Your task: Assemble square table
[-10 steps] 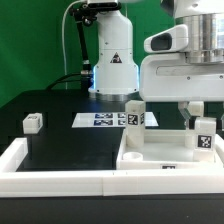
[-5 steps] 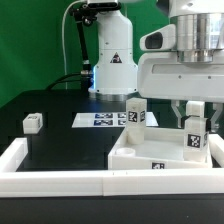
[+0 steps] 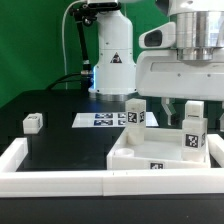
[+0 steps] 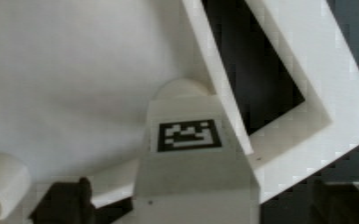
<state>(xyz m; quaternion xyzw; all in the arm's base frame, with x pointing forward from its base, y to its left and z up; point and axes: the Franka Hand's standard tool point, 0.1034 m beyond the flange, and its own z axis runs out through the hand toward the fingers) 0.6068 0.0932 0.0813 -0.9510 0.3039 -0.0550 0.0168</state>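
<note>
The square tabletop (image 3: 150,152) lies at the exterior view's right, inside the corner of the white rail. Three white tagged legs stand upright on it: one at its far left corner (image 3: 135,114) and two on its right side (image 3: 194,135). My gripper (image 3: 194,106) is right above the nearer right-hand leg, with its fingers down either side of the leg's top, opening to let go of it. In the wrist view that leg (image 4: 190,150) fills the middle with its tag facing me, and the tabletop (image 4: 69,90) lies behind it. A fourth leg (image 3: 33,122) lies loose at the left.
The marker board (image 3: 98,120) lies flat in the middle, behind the tabletop. The long white rail (image 3: 55,180) runs along the front and up the left side. The arm's base (image 3: 112,60) stands at the back.
The nearer right-hand leg and the tabletop shifted toward the exterior view's left one second ago. Since half a second ago they have barely moved.
</note>
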